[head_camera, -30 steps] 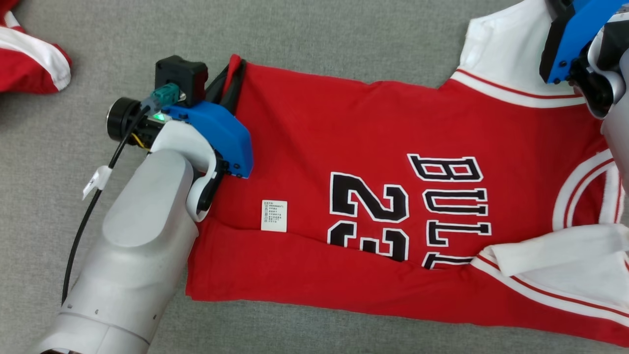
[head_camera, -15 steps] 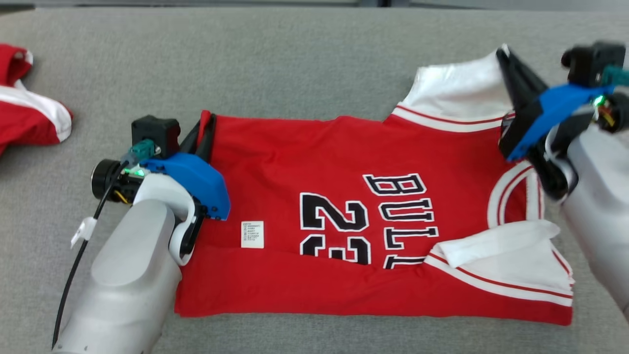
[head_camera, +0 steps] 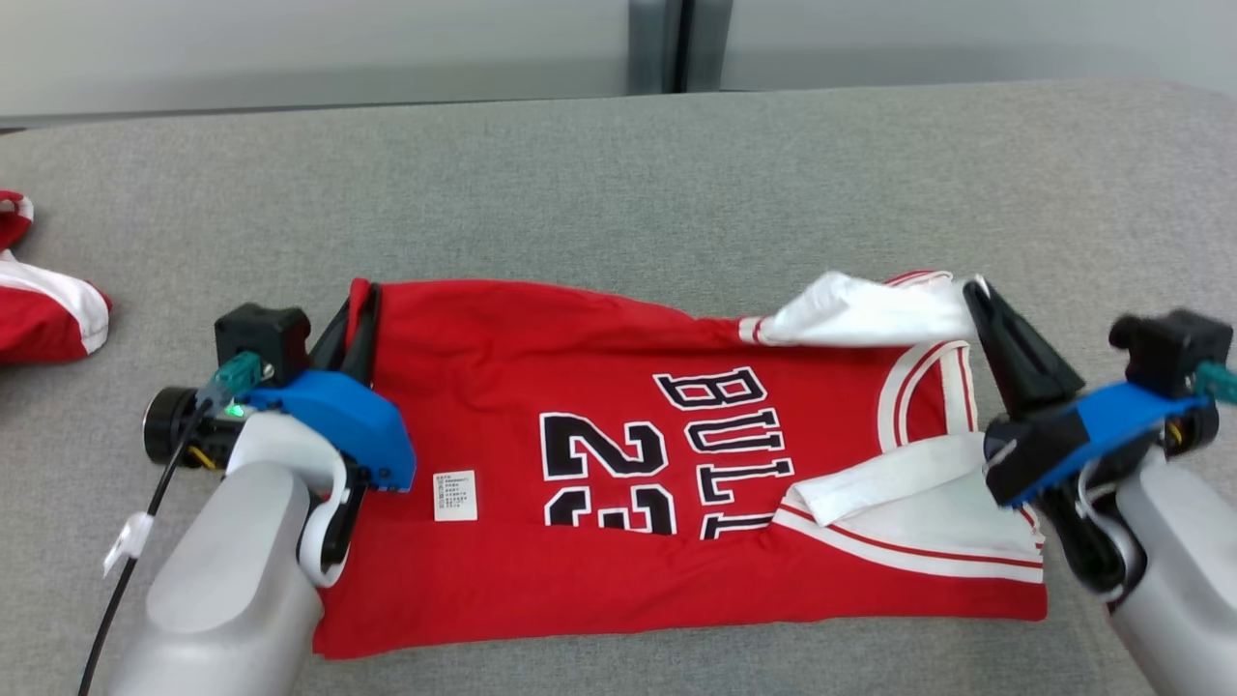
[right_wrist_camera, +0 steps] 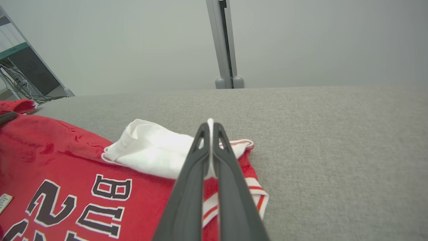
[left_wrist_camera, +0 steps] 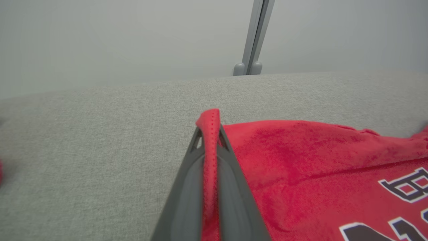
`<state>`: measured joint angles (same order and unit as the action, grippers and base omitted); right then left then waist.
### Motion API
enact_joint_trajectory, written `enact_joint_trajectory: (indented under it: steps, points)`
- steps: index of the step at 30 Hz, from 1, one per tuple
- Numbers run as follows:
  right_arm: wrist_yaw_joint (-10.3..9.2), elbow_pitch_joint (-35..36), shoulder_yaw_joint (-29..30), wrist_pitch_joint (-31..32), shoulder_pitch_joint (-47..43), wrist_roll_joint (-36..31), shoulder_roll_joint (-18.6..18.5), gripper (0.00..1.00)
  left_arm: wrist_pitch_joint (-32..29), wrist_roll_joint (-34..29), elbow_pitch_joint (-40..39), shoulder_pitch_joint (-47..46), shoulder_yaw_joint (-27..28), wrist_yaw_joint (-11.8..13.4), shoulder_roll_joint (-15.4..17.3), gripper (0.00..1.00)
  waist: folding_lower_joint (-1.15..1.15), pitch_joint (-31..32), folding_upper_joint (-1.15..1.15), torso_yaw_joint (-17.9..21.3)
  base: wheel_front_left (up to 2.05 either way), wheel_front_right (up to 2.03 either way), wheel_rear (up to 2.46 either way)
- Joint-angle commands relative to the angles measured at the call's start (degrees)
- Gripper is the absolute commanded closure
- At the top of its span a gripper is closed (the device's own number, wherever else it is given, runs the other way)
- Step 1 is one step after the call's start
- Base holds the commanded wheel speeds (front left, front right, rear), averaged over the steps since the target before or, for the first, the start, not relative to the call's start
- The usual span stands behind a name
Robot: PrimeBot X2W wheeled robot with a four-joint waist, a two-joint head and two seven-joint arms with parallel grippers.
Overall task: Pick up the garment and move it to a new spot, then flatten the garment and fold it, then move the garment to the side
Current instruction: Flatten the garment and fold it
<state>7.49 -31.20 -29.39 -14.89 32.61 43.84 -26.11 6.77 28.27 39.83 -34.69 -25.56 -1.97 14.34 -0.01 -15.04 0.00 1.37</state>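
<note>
A red jersey (head_camera: 618,406) with white sleeves and black lettering lies across the grey surface, its near long edge folded over. My left gripper (head_camera: 359,295) is shut on the jersey's far left hem corner (left_wrist_camera: 209,122), red cloth pinched between its dark fingers (left_wrist_camera: 187,187). My right gripper (head_camera: 971,290) is shut on the far white sleeve (head_camera: 870,309), a thin white edge (right_wrist_camera: 210,125) showing between its fingers (right_wrist_camera: 194,174). That sleeve (right_wrist_camera: 153,152) is lifted and drawn in over the red body. The other white sleeve (head_camera: 918,478) lies folded on the near right.
Another red and white garment (head_camera: 43,304) lies at the left edge of the grey padded surface (head_camera: 618,184). Beyond the surface's far edge stands a pale wall with a grey vertical post (head_camera: 657,43). Shelving with cables (right_wrist_camera: 23,77) shows far left in the right wrist view.
The camera has risen and pulled back, so the whole scene sits lower. Both grippers have drawn the jersey's far edge toward me, and the far white sleeve now folds over the body.
</note>
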Motion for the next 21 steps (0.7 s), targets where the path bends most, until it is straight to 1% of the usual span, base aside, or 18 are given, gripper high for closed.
enact_joint_trajectory:
  steps: [1,10,21]
  points:
    - [0.01,1.8,1.4,-0.3,-3.0,-0.7,0.2,1.00,0.6,0.5,-0.7,1.6,0.2,0.4,0.8,1.00,0.01,0.5,0.00,0.5,0.00,0.00,0.00]
    - [0.01,8.4,9.2,1.1,-14.2,-3.3,3.1,1.00,3.0,0.8,-4.9,7.4,0.2,1.8,2.3,1.00,0.01,1.4,0.00,0.9,0.00,0.00,0.00]
    - [0.01,12.8,16.2,4.1,-23.8,-8.0,8.0,1.00,4.1,1.5,-9.6,14.0,0.1,4.7,2.0,1.00,0.01,2.0,0.00,0.3,0.00,0.00,0.00]
